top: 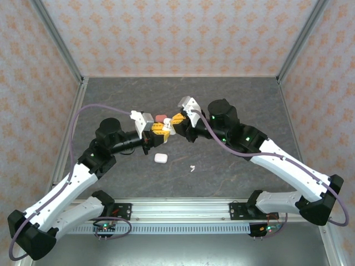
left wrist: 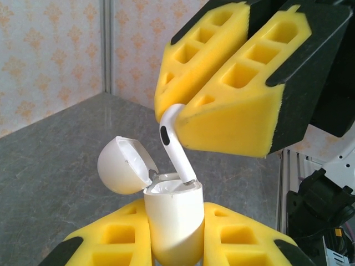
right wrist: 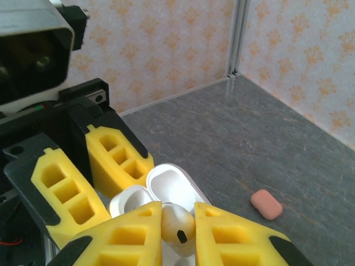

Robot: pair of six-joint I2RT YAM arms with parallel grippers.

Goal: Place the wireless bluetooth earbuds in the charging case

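Pinched tight in the right claw point(right wrist: 177, 217): a small white stemmed plastic earbud point(left wrist: 176, 145), head between yellow foam pads point(right wrist: 233, 238), long axis near vertical, stem down with a slight tilt. Right under the stem tip, at the mouth: white rounded plastic charging case point(left wrist: 173, 216), lid flipped open, upright, squeezed in the left claw point(left wrist: 175, 244). Probably needs a straight push down along the stem. Well off on the grey desk point(top: 233, 111): another white earbud point(top: 192, 168).

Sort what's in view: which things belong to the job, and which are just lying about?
Job:
open case in left pincer
bud in right pincer, stem at the case mouth
loose bud on the table, probably next

Lying about:
closed white case
pink case
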